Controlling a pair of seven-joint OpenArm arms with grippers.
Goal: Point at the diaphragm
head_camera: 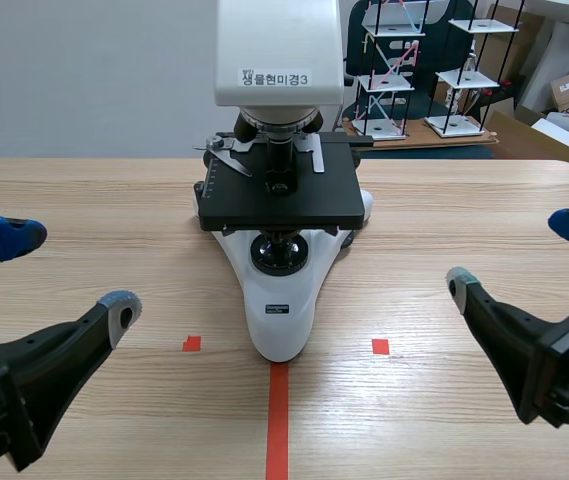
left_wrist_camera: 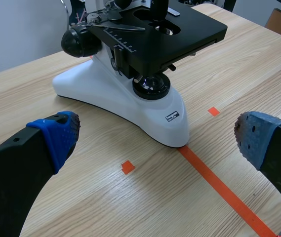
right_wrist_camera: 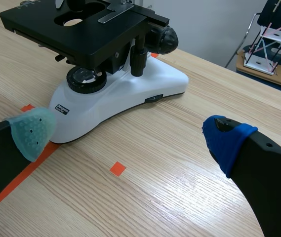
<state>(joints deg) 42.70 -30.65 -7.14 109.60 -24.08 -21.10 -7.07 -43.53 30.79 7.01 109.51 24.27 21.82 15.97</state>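
Wood-grain desk (head_camera: 84, 220) before a grey wall (head_camera: 84, 70), wire racks (head_camera: 394, 70) far right, carries a white microscope (head_camera: 280, 320) at centre, diaphragm (head_camera: 280, 238) beneath its black stage (head_camera: 280, 200); left tool (head_camera: 69, 270) and right tool (head_camera: 517, 255) both released, near corners.

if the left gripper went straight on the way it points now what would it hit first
Most likely the microscope's white base, straight ahead of the open left gripper; only bare table lies between. Depth is uncertain.
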